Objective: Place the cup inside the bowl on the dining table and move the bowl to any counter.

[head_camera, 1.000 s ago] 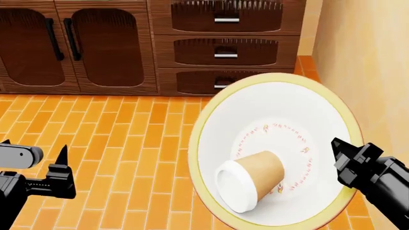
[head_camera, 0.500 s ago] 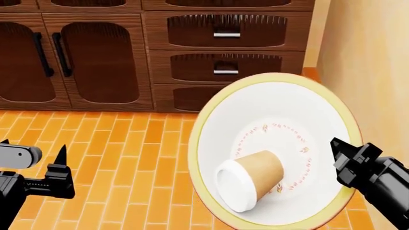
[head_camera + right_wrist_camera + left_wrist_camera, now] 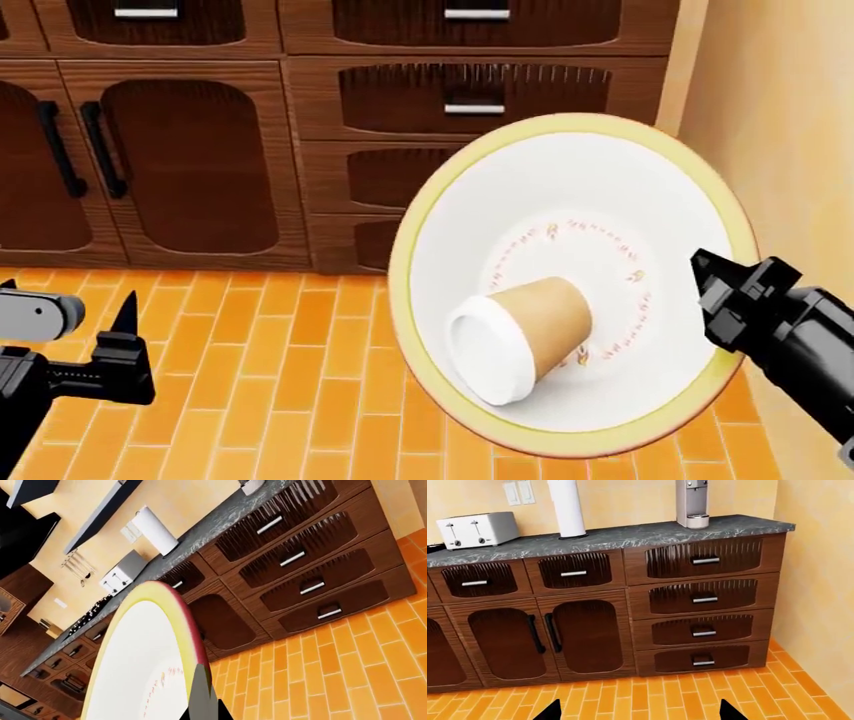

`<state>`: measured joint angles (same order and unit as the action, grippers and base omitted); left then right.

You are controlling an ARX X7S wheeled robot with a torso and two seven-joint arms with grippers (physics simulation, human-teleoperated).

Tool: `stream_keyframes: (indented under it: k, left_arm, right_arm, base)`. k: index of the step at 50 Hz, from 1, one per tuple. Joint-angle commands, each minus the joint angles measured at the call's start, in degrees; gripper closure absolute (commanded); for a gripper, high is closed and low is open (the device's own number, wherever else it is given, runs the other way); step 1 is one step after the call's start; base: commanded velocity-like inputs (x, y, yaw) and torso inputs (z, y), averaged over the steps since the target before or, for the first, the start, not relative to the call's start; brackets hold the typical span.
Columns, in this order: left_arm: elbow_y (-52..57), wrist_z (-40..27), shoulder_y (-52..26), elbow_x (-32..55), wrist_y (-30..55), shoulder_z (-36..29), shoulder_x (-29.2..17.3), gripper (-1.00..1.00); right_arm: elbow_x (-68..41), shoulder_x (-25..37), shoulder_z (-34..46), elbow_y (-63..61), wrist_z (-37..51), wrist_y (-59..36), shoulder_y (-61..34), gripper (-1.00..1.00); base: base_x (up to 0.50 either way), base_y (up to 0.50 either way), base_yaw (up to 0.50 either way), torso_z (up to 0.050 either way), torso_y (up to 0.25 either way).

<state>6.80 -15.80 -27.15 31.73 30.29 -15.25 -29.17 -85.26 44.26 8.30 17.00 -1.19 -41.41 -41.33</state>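
My right gripper (image 3: 714, 280) is clamped on the rim of the one bowl (image 3: 574, 200), carried in the air with the one cup (image 3: 521, 335) lying on its side inside. My left gripper (image 3: 120, 330) hangs empty, jaws apart. The carry is underway, I judge; next, raise the bowl level onto the single counter (image 3: 627, 537) ahead.
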Motion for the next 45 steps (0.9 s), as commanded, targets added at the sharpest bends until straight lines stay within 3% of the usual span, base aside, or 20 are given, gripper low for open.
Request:
stream_keyframes:
  k: [1, 27, 45]
  left_arm:
    - [0.18, -0.06, -0.62, 0.09, 0.31, -0.13, -0.05, -1.00]
    - [-0.09, -0.03, 0.39, 0.19, -0.54, 0.03, -0.30, -1.00]
    - [-0.01, -0.04, 0.56, 0.37, -0.63, 0.09, -0.57, -1.00]
  right_arm:
    - [-0.58, -0.68, 0.52, 1.27, -0.61, -1.08, -4.36, 1.00]
    - [-0.88, -0.02, -0.23, -0.44, -0.66, -0.03, -1.20, 1.00]
    - [-1.98, 1.00, -1.06, -2.08, 0.32, -0.28, -0.29, 1.00]
  base:
    - [0.50, 0.00, 0.00, 0.000, 0.010]
    - [0.50, 0.01, 0.00, 0.000, 0.001]
    - [0.50, 0.20, 0.00, 0.000, 0.002]
